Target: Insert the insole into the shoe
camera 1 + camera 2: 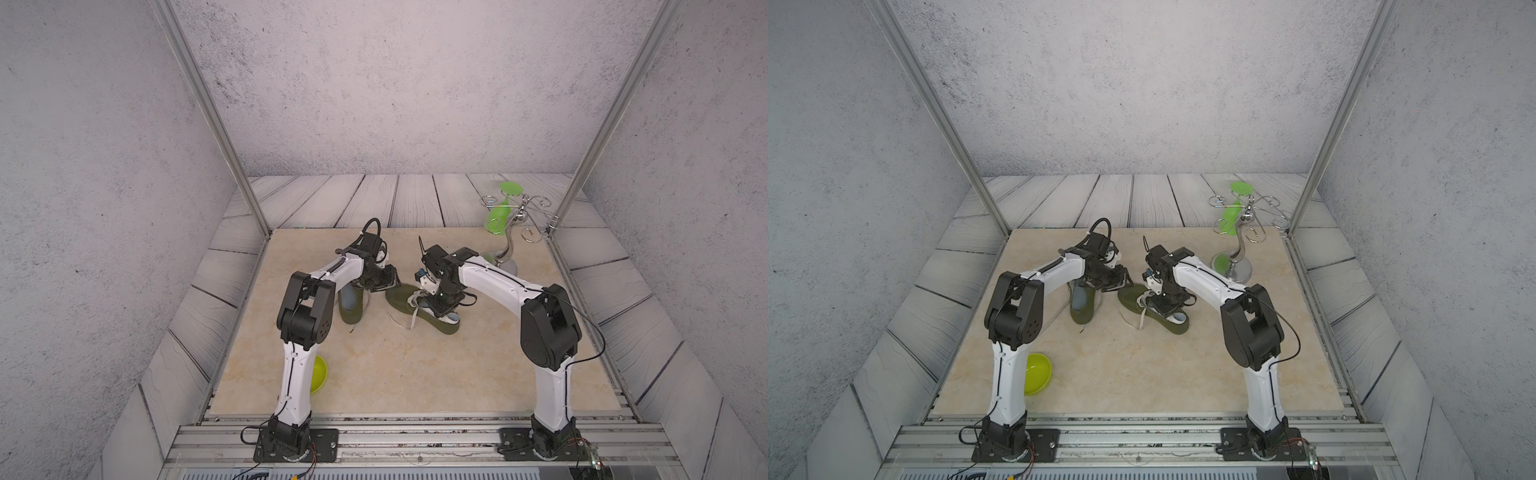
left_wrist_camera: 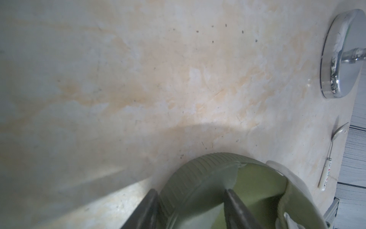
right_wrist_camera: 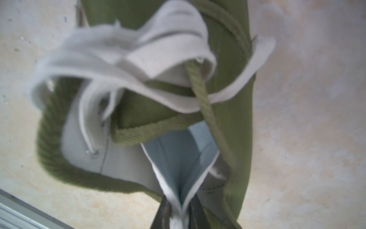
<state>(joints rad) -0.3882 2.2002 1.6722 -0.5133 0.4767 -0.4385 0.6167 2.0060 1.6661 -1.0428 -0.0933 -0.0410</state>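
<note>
The right claw (image 3: 179, 210) pinches the folded insole (image 3: 178, 154) by its heel end, its length pointing ahead into the shoe (image 3: 138, 13) mouth, while the part-spread left claw (image 2: 190, 191) appears to grip the toe.

olive-green shoe (image 1: 400, 298) w/ white trim, ribbed side, pale blue-grey insole (image 3: 178, 156) w/ white edge, beige marbled surface (image 1: 374, 370), lime bowl (image 1: 320, 374), chrome stand (image 1: 508, 245), bright green glass (image 1: 498, 217), white & blk arms (image 1: 498, 279), grey speckled walls (image 1: 374, 104)
</note>
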